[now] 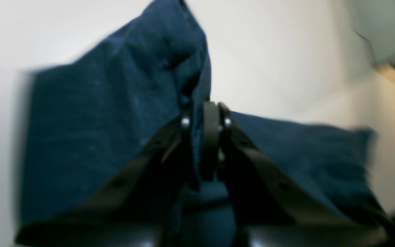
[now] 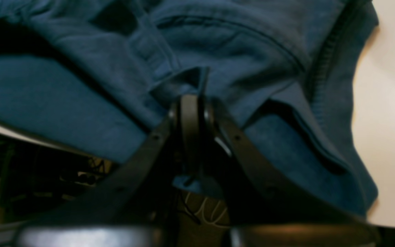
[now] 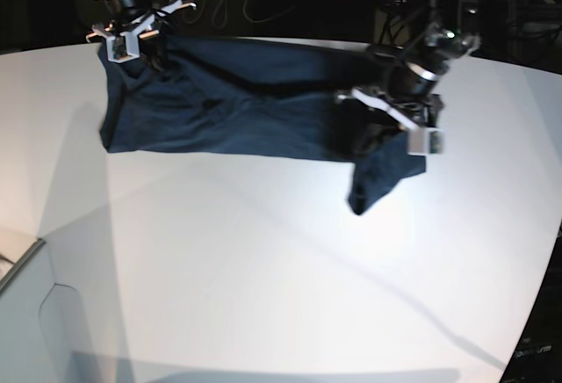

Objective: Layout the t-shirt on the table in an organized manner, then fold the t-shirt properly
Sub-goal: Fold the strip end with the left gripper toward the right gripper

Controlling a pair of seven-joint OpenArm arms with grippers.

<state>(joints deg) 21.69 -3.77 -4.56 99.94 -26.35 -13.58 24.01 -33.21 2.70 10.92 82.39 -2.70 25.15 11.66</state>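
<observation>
Mostly on the table, t-shirt [image 3: 237, 106] stretched (both jaws clamped)

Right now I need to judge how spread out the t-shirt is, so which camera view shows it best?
The base view: it shows the whole t-shirt stretched between both arms, mostly lying on the table, one end drooping. The left wrist view is blurred, showing only folds around the left tool; the right wrist view shows a bunched hem at the right tool.
</observation>
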